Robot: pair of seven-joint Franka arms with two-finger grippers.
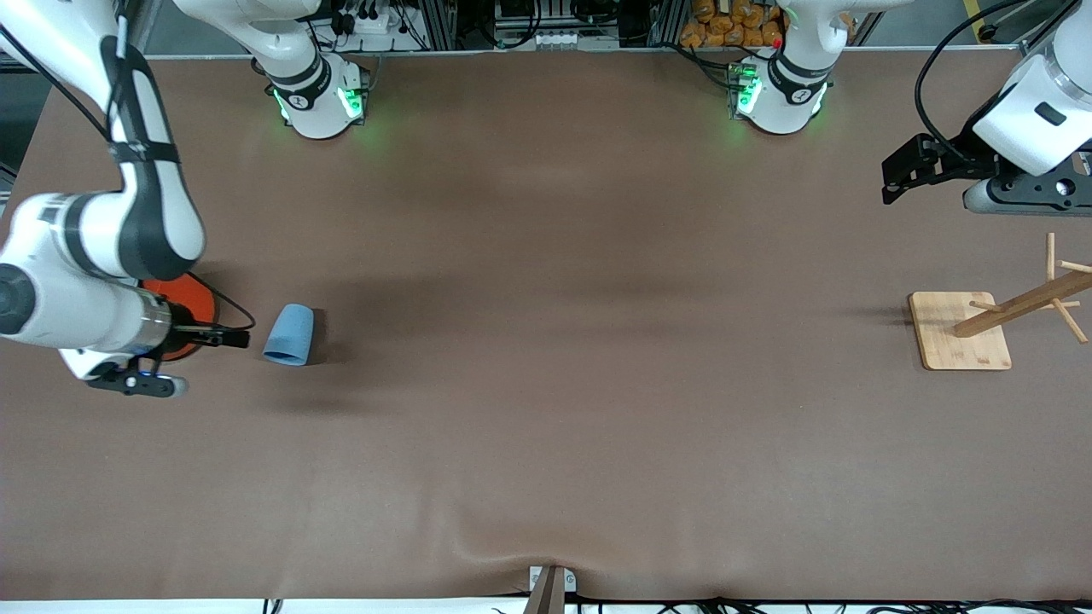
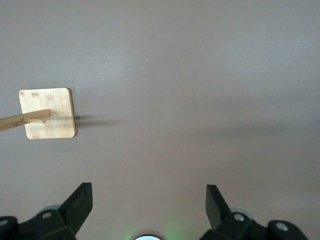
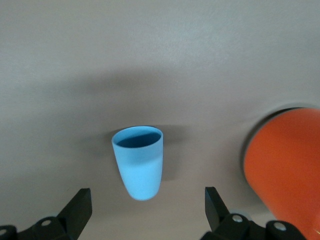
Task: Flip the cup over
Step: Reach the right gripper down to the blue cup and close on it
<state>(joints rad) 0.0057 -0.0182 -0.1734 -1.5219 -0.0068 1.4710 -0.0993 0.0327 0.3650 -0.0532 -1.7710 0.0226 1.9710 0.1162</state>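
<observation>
Lying on its side on the worktop (image 1: 546, 426), the light blue cup (image 1: 289, 334) shows a darker inside. My right gripper (image 1: 223, 338) hangs just beside it, fingers spread; my left gripper (image 1: 904, 175) waits near the rack (image 1: 960, 331), fingers spread.

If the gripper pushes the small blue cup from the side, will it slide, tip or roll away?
The cup seems to lie on its side, so a push would probably roll it. Because it tapers, it would likely curve rather than run straight, perhaps toward the orange can beside it. It looks thin, smooth and light. The open right gripper hovers beside it.
</observation>
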